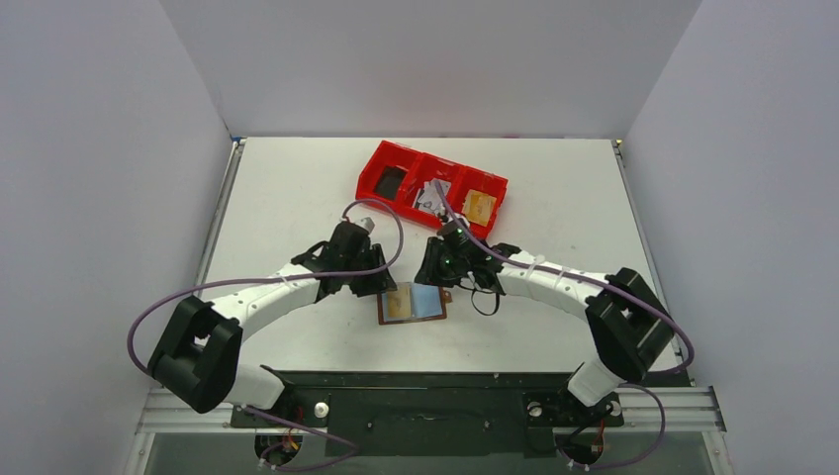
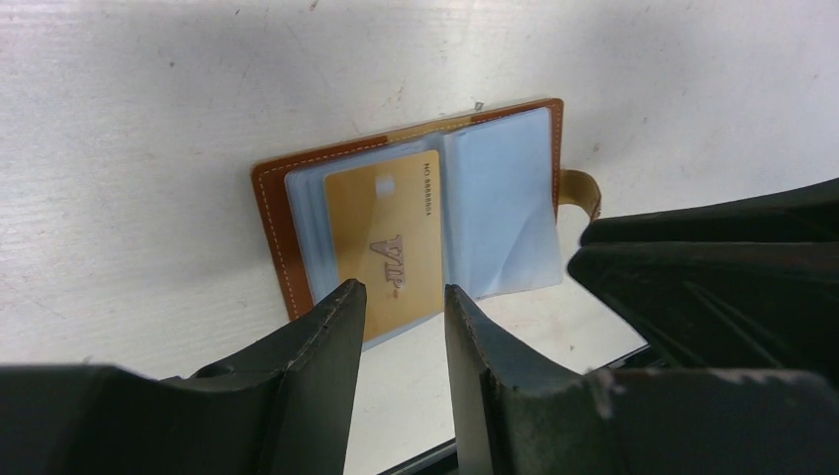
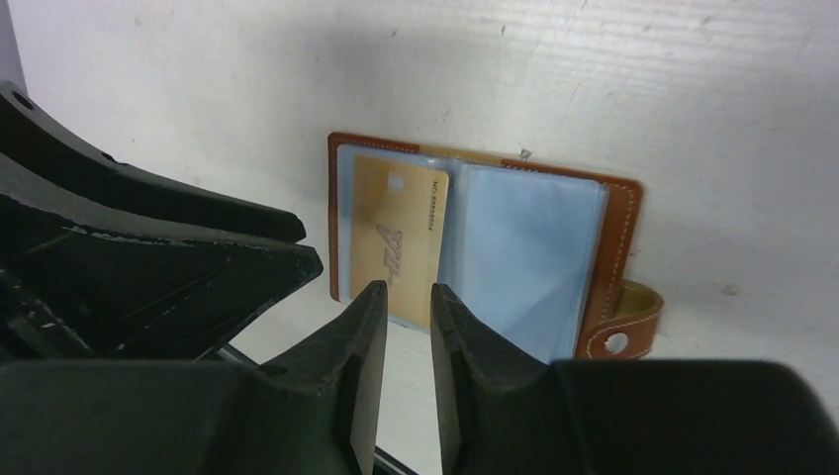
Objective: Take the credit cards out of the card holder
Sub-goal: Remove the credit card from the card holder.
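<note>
The brown card holder point(image 1: 384, 313) lies open and flat on the white table between my two grippers. Its left half holds a tan-gold credit card point(image 2: 386, 247) point(image 3: 396, 233) in a clear sleeve. The right half shows light blue point(image 2: 500, 198) point(image 3: 519, 242) under clear sleeves, and I cannot tell card from sleeve there. The snap strap point(image 3: 623, 317) sticks out at the holder's right edge. My left gripper point(image 2: 404, 292) hovers open just short of the gold card's near edge. My right gripper point(image 3: 408, 290) stands over the same edge, jaws narrowly apart with nothing between them.
A red three-compartment tray point(image 1: 371, 178) sits at the back of the table holding a dark item, a pale item and a tan item. The two grippers stand close together, each seeing the other's black body point(image 2: 712, 267) point(image 3: 168, 267). The table's near edge lies well behind the fingers.
</note>
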Robot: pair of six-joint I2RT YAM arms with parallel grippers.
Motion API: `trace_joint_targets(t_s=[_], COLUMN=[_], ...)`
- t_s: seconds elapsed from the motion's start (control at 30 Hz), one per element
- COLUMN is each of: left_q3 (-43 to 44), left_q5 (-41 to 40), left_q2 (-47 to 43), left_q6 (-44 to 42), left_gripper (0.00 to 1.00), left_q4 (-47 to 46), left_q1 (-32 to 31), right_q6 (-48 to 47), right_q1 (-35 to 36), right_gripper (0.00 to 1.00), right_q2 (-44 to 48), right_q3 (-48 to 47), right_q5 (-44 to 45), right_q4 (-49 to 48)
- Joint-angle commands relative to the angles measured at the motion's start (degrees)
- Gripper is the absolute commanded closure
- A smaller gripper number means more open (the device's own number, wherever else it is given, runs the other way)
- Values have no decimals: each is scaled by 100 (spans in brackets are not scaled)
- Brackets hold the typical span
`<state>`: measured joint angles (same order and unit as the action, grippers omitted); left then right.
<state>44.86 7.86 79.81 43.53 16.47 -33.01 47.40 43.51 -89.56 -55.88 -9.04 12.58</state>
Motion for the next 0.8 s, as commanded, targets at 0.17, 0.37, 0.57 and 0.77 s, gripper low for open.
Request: trace_joint_targets(t_s=[0.17,0.37,0.57,0.77], left_q3=[-216,-257,-206,-198], left_q5=[211,270,291,250], left_q2=[135,242,366,498], left_q6=[60,43,-12,-45], left_gripper=[75,83,90,93], left_q4=[-354,-453,-496,-526], left_q1=[139,137,138,129], right_q6=[595,669,625,617], right_q1=[203,198,132,5], right_gripper=[87,87,85,82], right_q2=[-843,-1151,-1300,-1382], right_q3=[-221,-209,-164,-28], right_q5=[-722,-799,-795,-845], right_q4=[-803,-968,-991,-1121])
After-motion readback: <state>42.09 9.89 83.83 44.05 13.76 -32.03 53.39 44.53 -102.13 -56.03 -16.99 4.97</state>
